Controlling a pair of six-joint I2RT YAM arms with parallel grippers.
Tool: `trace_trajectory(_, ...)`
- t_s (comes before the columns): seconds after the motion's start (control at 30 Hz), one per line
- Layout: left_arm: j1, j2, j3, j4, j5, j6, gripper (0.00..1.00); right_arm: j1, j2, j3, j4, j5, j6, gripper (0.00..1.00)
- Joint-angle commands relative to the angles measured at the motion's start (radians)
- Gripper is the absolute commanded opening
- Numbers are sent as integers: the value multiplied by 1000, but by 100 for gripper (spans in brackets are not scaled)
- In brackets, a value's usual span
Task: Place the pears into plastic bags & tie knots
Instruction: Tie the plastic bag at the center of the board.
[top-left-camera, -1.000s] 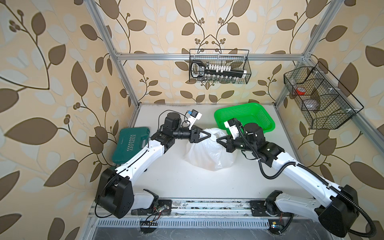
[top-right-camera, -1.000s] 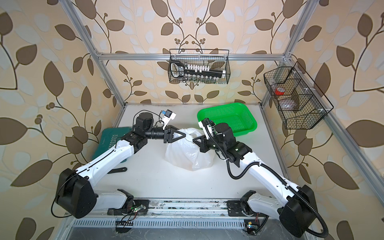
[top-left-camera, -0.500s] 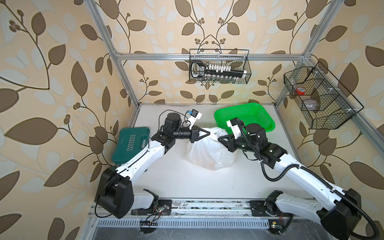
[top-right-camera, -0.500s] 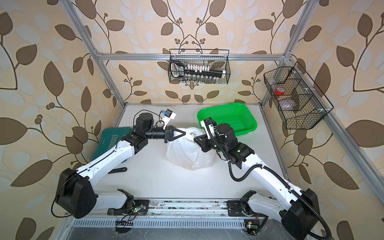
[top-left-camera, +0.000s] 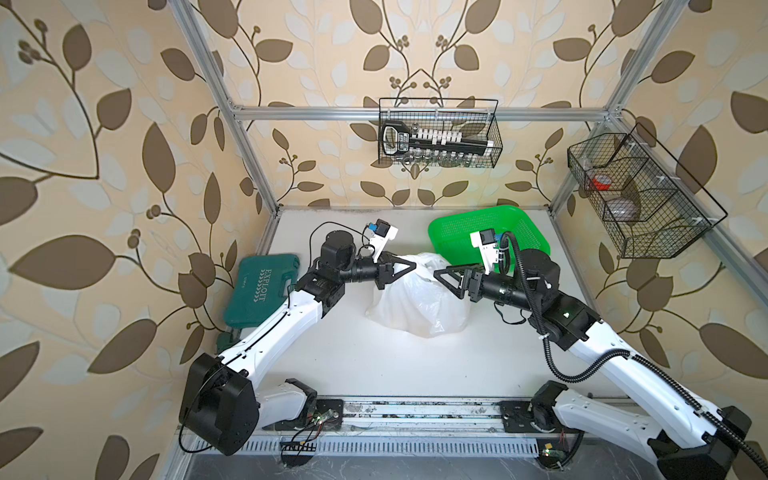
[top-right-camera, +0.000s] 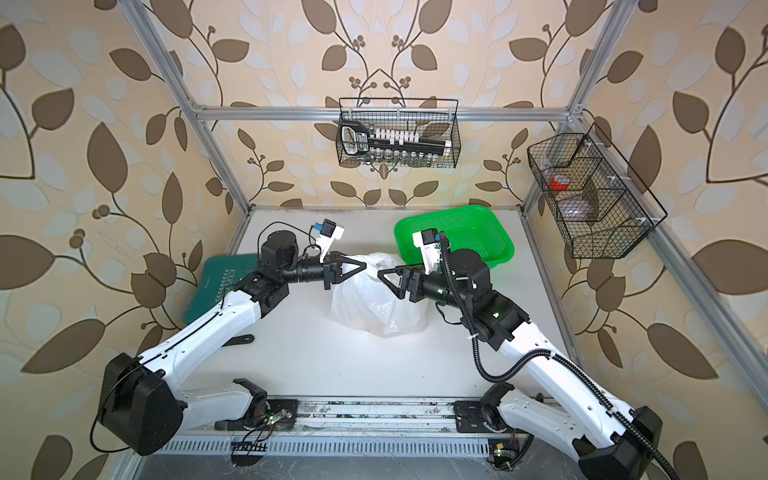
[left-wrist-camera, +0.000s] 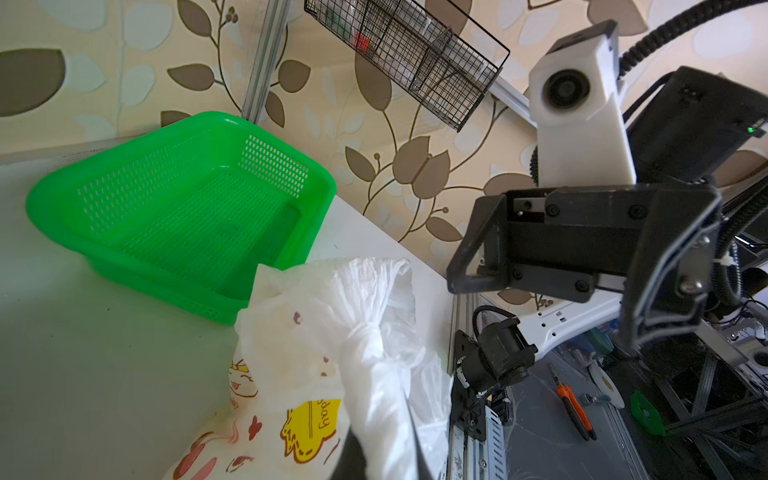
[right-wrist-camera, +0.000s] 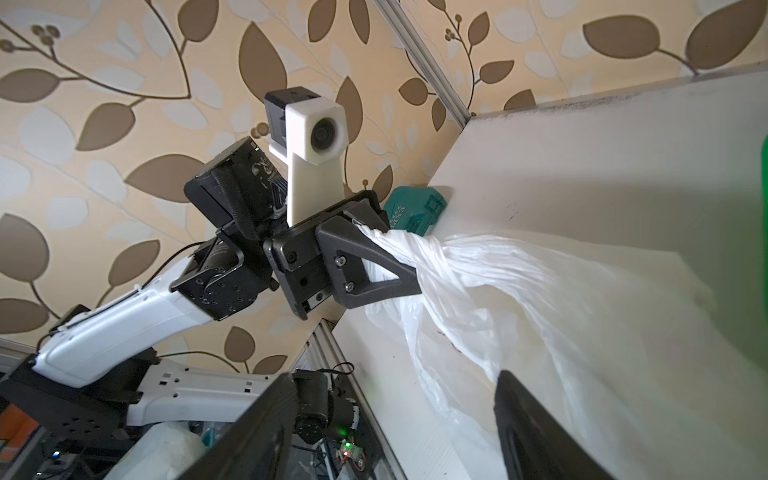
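place: robot lab cell | evidence: aluminium frame (top-left-camera: 311, 112), wallpapered panels (top-left-camera: 83, 166)

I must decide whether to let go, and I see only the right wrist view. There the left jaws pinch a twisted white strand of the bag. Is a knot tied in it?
Observer: Yes. The left wrist view shows a tight knot in the handles of the plastic bag, a little way along the strand from the jaws of the left gripper.
Operator: Is anything left in the green basket? I see only its edge.
Observer: No. In the left wrist view the green basket is empty.
Operator: Do my right jaws touch the bag?
Observer: No. Seen from the left wrist, the right gripper is open, with nothing between its jaws.
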Motion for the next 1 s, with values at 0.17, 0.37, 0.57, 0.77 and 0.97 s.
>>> trace_trajectory(0.17, -6, -16, 3, 59, 16, 22, 0, 53, 76, -6, 105, 3, 92, 76)
trace_trajectory(0.37, -7, -22, 4, 60, 24, 19, 0, 53, 122, -12, 145, 4, 103, 76)
trace_trajectory(0.57, -9, -31, -1, 59, 32, 17, 0, 53, 163, -24, 186, 22, 114, 75)
trace_trajectory(0.77, -15, -37, -5, 60, 37, 17, 0, 53, 208, -39, 254, 10, 148, 75)
trace_trajectory(0.97, -22, -32, -12, 61, 41, 22, 0, 52, 243, -41, 347, -6, 187, 76)
